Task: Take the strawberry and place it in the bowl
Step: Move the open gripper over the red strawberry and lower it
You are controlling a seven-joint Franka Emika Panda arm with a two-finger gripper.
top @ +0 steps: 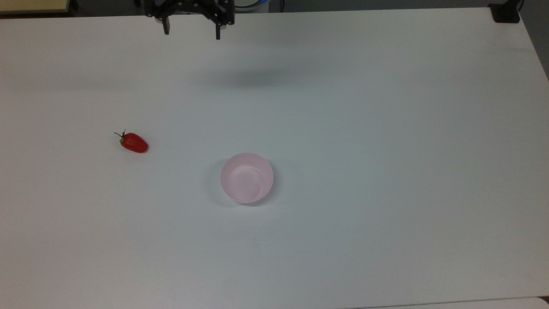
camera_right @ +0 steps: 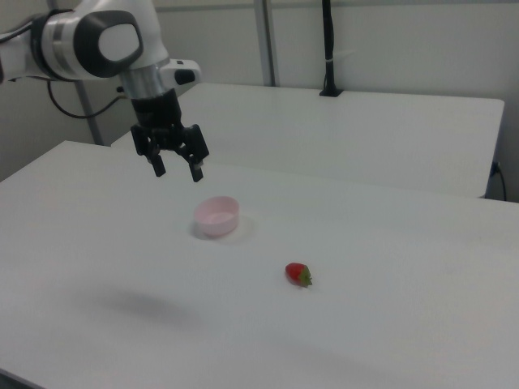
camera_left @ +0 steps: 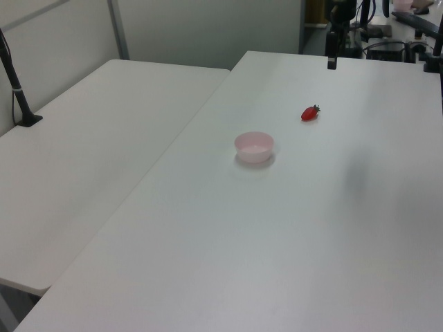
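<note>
A small red strawberry with a dark stem lies on the white table, on the top view's left; it also shows as the strawberry and the strawberry. The pale pink bowl stands empty near the table's middle, also seen as the bowl and the bowl. My gripper hangs open high above the table's far edge in the top view, well away from both; it holds nothing. The gripper shows its two fingers spread apart.
A second white table adjoins on the left view's left, with a black post clamped to it. A black clamp sits at the top view's upper right corner. Cables and gear lie behind the table.
</note>
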